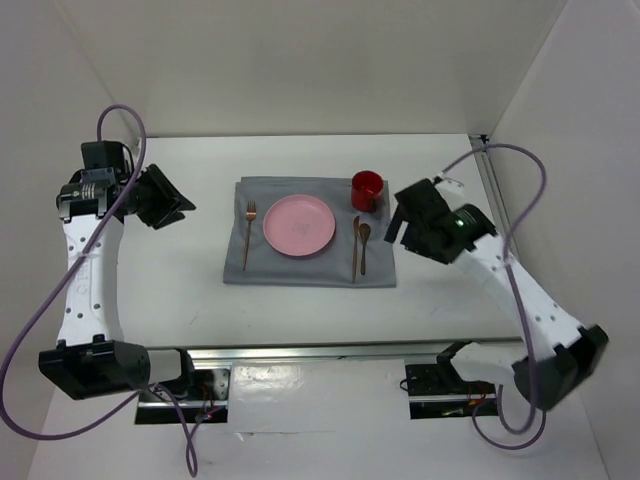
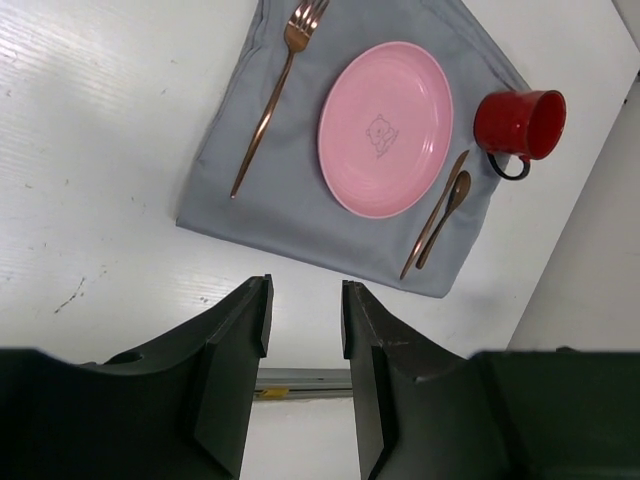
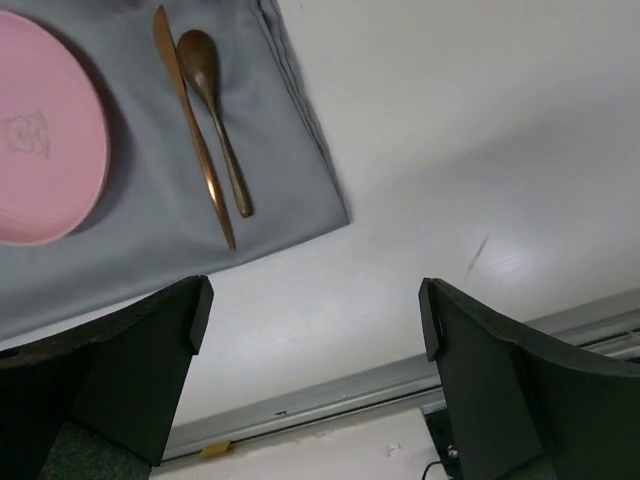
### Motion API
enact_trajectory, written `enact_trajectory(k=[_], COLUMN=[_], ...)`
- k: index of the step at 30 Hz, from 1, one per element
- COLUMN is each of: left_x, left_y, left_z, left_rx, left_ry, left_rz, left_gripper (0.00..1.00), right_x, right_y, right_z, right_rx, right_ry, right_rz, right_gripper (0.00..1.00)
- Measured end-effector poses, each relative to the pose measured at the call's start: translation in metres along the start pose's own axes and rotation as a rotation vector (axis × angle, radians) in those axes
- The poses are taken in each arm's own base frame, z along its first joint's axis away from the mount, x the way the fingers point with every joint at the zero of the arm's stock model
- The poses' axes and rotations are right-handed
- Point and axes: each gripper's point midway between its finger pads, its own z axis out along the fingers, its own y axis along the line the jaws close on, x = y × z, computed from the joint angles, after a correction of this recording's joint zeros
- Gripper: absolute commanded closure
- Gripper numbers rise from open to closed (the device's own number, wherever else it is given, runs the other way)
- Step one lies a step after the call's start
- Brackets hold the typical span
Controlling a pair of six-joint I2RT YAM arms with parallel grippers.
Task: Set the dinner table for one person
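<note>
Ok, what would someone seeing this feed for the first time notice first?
The pink plate at the middle of the grey cloth, and the red mug at the cloth's far right corner. A fork lies left of the plate, a knife and spoon right of it. Off to either side, the left pincer and right pincer hang open and empty.

- A plain white back wall (image 1: 300,60) stands behind the large flat white rectangular tabletop (image 1: 310,315).
- A plain white left side panel (image 1: 35,80) and a plain white right side panel (image 1: 590,110) meet the back wall at upright corners.
- A silver metal near rail (image 1: 320,352) and a silver metal right rail (image 1: 492,195) edge the tabletop.
- Small dark scuffs (image 2: 70,295) mark the tabletop.
- Light is soft and even, and shadows are faint.
</note>
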Motion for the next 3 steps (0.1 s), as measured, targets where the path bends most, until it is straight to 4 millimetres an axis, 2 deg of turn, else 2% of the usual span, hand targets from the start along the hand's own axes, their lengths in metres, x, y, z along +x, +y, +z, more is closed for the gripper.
enact_trajectory(k=[3], left_x=[-0.003], left_y=[-0.004], left_z=[-0.002], left_rx=[0.014], left_ry=[-0.009], left_rz=[0.005], left_gripper=[0.48], right_x=[0.004], right_y=[-0.024], right_z=[-0.023], right_rx=[-0.056], right_ry=[-0.047], right_rz=[0.053], right_gripper=[0.01])
